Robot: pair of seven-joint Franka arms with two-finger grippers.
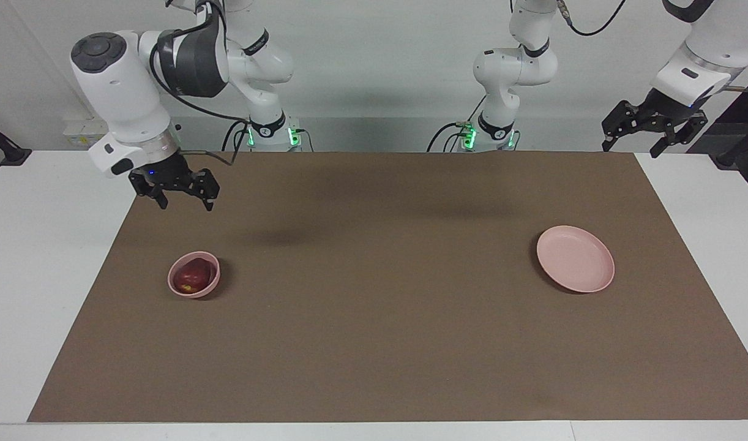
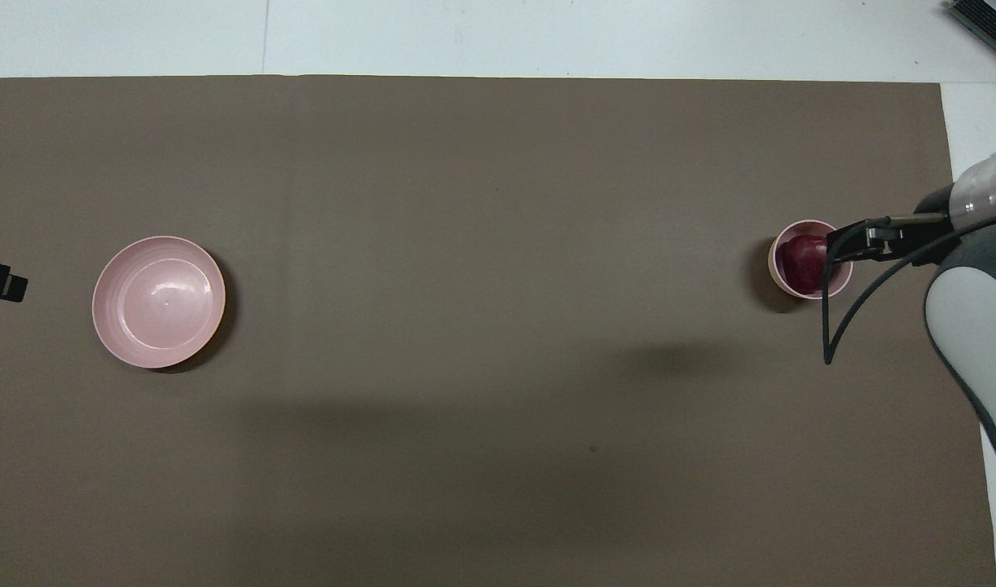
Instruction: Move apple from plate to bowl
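Below right pincer [image 1: 183, 199], at about 6 o'clock in the facing view: apple [image 1: 191, 276] in bowl [image 1: 193, 290]; pincer raised, fingers apart, empty; plate [image 1: 575, 258] bare; left pincer [image 1: 649, 130] waits, fingers apart

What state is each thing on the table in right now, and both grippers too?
apple: resting in the bowl, not held.
bowl: upright, holding the apple.
plate: flat on the mat, empty.
right gripper: open, empty, raised over the mat.
left gripper: open, empty, waiting above the table's edge.
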